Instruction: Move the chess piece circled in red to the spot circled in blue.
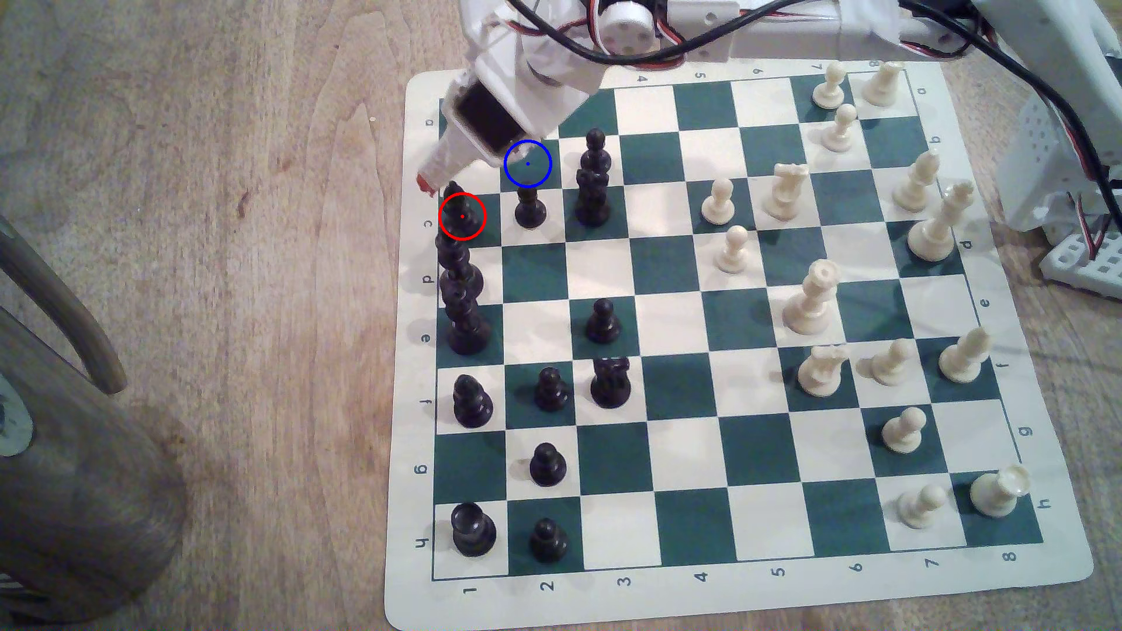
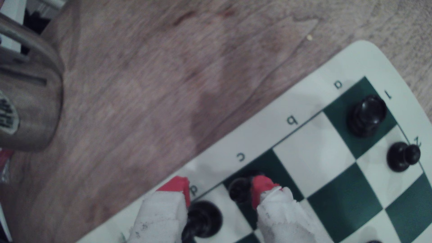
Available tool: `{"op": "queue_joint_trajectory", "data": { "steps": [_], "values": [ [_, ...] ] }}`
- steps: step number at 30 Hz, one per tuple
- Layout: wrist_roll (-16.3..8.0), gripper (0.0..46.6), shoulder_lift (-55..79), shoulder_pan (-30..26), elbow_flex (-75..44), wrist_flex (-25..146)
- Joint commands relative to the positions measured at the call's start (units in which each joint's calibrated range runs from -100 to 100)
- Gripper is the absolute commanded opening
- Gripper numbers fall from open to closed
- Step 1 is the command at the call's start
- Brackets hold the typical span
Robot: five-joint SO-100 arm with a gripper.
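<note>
The gripper [image 2: 219, 190] stands released, its two white-wrapped, red-tipped fingers [image 2: 261, 189] spread apart over the board's c and d edge labels. In the wrist view the black bishop [image 2: 239, 190] sits between the fingertips, close against one red tip and apart from the other; whether that tip touches it cannot be told through the blur. In the exterior view the gripper [image 1: 428, 182] hangs at about 11 o'clock from the black bishop [image 1: 459, 209], which stands upright on the red-ringed green square at c1, at the board's edge on the exterior view's left. The blue-ringed square [image 1: 527, 164] lies at about 2 o'clock from the bishop, one square diagonally away, partly under the white arm housing [image 1: 486, 115]. A black pawn [image 1: 530, 209] stands just at 6 o'clock of that ring. The chessboard [image 1: 668, 607] rests on the wooden worktop [image 1: 212, 242]. The wrist view shows a black rook [image 2: 367, 114] on a1 and a pawn [image 2: 403, 156] beside it, both hidden under the arm in the exterior view. The exterior view shows the cream pieces [image 1: 813, 300] spread across files 5 to 8. A grey-brown container [image 1: 79, 473] lies at 9 o'clock from the board.
</note>
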Motion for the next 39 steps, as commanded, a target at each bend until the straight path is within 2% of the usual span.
{"op": "queue_joint_trajectory", "data": {
  "steps": [1,7,39],
  "values": [
    [0.2,14.2,-1.3,0.8,-4.8,-1.7],
    [0.2,13.8,3.0,0.8,-9.3,-0.6],
    [0.4,13.7,5.9,-0.3,-9.7,0.3]
  ]
}}
